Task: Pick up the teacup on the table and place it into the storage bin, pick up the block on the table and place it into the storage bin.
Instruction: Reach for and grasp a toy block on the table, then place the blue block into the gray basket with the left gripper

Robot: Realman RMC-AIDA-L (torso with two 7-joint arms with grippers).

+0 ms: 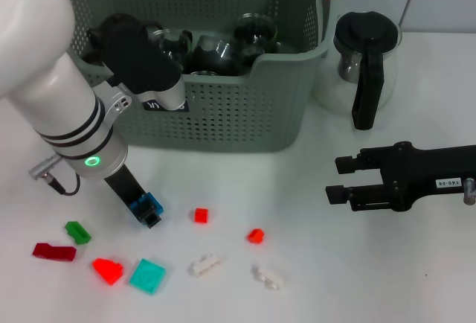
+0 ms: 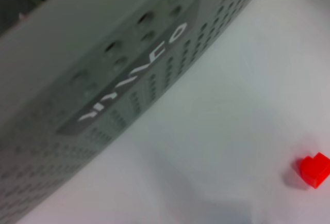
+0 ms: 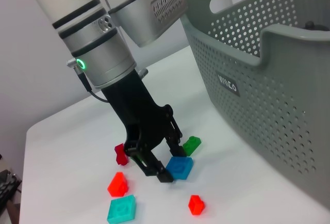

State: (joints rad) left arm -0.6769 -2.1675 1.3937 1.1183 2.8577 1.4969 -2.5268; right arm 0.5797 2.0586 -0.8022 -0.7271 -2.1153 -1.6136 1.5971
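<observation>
1. Left end effector down at the tabletop, just in front of the storage bin, fingers pinching a blue block; right wrist view confirms the pinch, with the blue block caught at one edge between the finger tips.
2. Right end effector parked well off to the right, hovering near the glass pitcher, fingers spread and holding nothing.
3. Storage bin already carrying glassware inside; no teacup visible on the tabletop.
4. Other blocks scattered in front: red cube, green block, teal plate, white pieces.
5. Risk: grip sits on the block's edge rather than its centre, so likely to twist or slip out during the lift.
6. Risk: bin wall stands tall and close; too low a carry could knock the block loose against the rim or nudge the bin.
7. Risk: release onto the glassware may chip it; a clear spot is safer.
</observation>
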